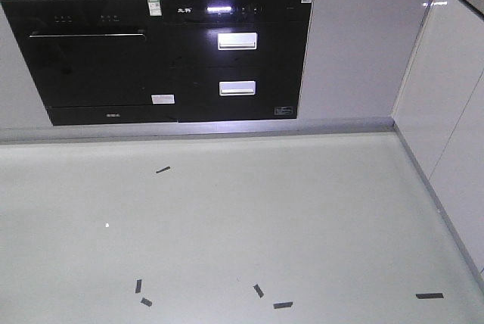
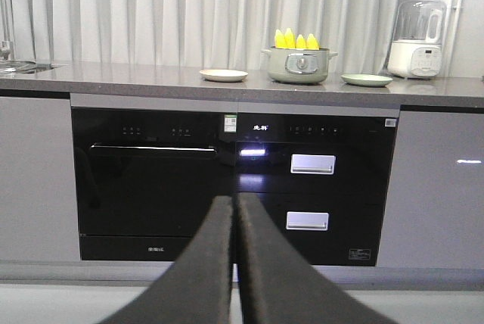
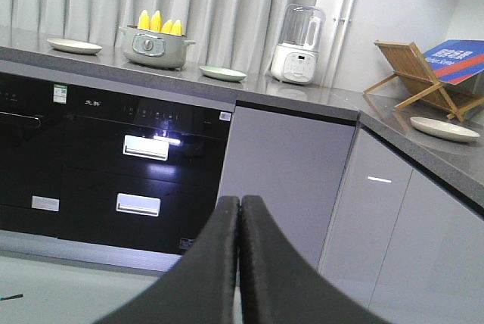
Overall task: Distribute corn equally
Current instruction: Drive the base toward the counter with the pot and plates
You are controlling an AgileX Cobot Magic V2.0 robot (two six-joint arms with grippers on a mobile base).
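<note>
Left end effector (image 2: 233,201): clenched, its two dark fingers pressed together with nothing between them; low in the left wrist view, below the pot and well apart from it.
Cream plate (image 2: 223,75): flat on the surface (image 2: 121,78), left of the pot and apart from it.
Pot (image 2: 299,65): grey-green with two side handles; stands on the surface above the black appliance front (image 2: 151,180).
Corn (image 2: 296,39): four yellow cobs standing upright inside the pot, side by side, tips rising above its rim; higher than both end effectors, far beyond them, touched by neither.
Green plate (image 2: 366,79): flat on the surface, right of the pot and apart from it.
White blender (image 2: 414,40): right of the pot, past the green plate; clear jug on top.
Right end effector (image 3: 240,203): clenched, fingers meeting along their length and grasping nothing; the pot lies up and to its left, well apart.
Wooden rack (image 3: 412,74): far right of the pot, on the side run of the surface.
Floor (image 1: 227,218): pale, at the foot of the cabinets under the pot.
</note>
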